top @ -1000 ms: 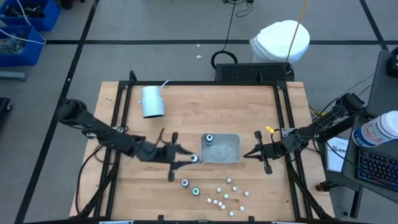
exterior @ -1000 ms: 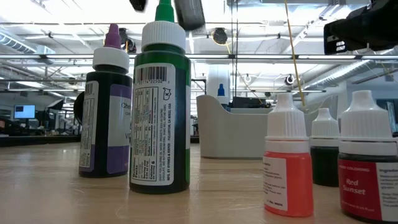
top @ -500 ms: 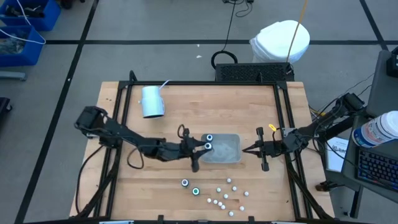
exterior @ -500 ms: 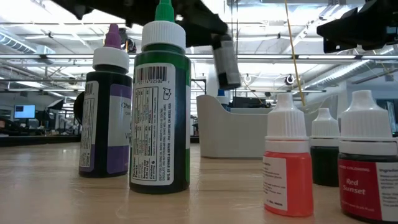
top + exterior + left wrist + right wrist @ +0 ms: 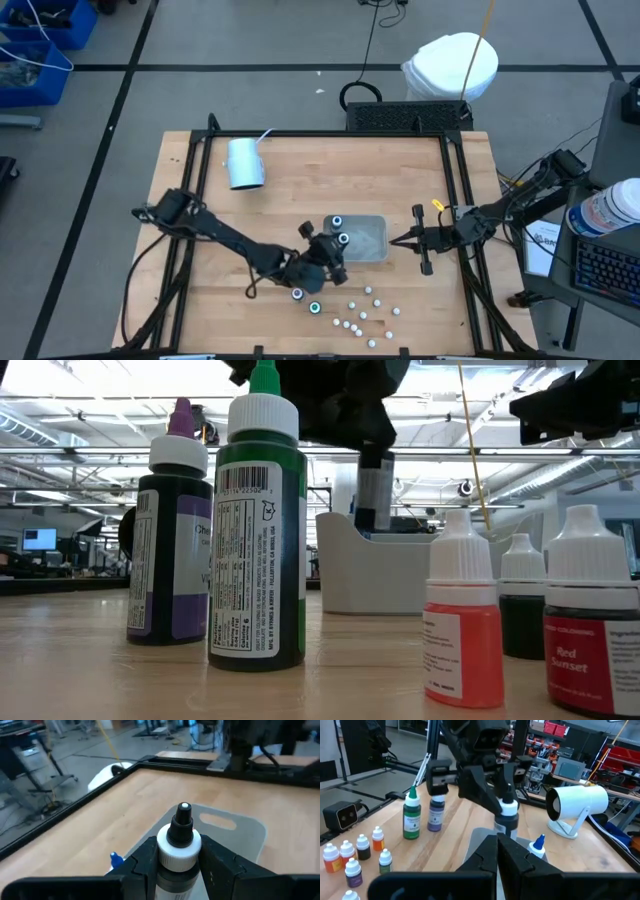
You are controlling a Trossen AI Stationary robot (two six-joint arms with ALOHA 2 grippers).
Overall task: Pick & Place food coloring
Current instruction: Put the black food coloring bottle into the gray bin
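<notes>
My left gripper (image 5: 338,248) is shut on a dark food coloring bottle (image 5: 507,820) with a white cap. It holds the bottle over the near left part of the translucent grey tray (image 5: 368,240). A blue-tipped bottle (image 5: 537,846) stands in the tray. A green bottle (image 5: 256,530) and a purple one (image 5: 170,530) stand on their bases on the table, near the tray. Several small white-capped bottles (image 5: 365,315) stand closer to the near edge. My right gripper (image 5: 395,242) waits shut just right of the tray. My left gripper pinches the bottle between its two fingers, on the body just under the white cap (image 5: 179,851). The fingers (image 5: 220,862) come nearly level from the table's near left. The bottle hangs upright, tip up, lifted clear above the tray.
A pale blue lamp-like cylinder stands on a round base at the far left of the table. Black rails (image 5: 455,180) frame the wooden top. Bare wood lies between the cylinder and the tray.
My left gripper has carried the bottle toward the table's right and down, from left of the tray to over it. It has turned meanwhile, so the bottle, tilted half a second ago, now hangs upright.
</notes>
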